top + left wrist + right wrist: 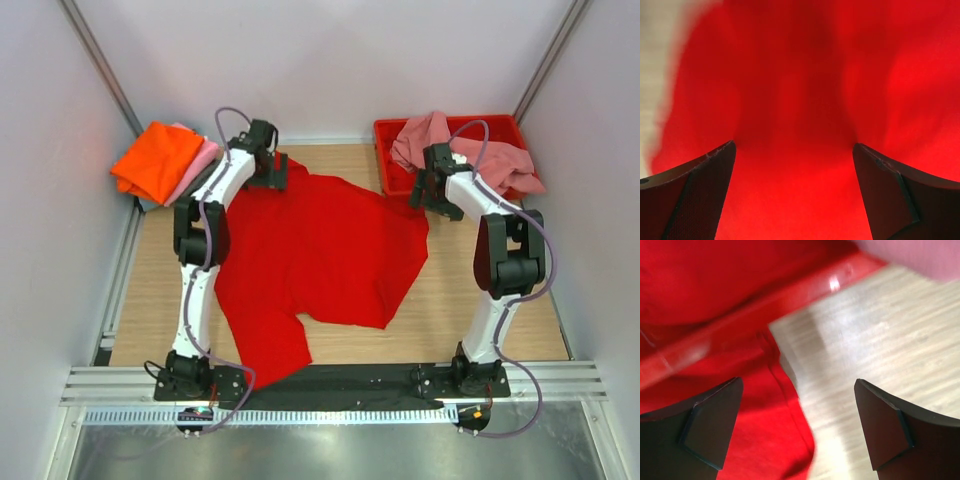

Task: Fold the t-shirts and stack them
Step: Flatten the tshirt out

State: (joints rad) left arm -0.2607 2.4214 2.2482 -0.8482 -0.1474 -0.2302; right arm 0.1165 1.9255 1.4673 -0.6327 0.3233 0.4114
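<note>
A bright red t-shirt (320, 255) lies spread and rumpled on the wooden table (440, 320). My left gripper (272, 170) is open just above its far left corner; the left wrist view shows red cloth (795, 150) between the spread fingers (705, 190). My right gripper (428, 195) is open over the shirt's far right corner by the tray; the right wrist view shows the hemmed red edge (785, 425) and bare wood (865, 355) between the fingers (885, 425). Folded orange (155, 160) and light pink (200, 160) shirts are stacked far left. A dusty pink shirt (470, 155) lies in the tray.
A rigid red plastic tray (385, 135) stands at the far right corner, its rim also in the right wrist view (765, 305). White walls close in on three sides. A metal rail (320, 385) runs along the near edge.
</note>
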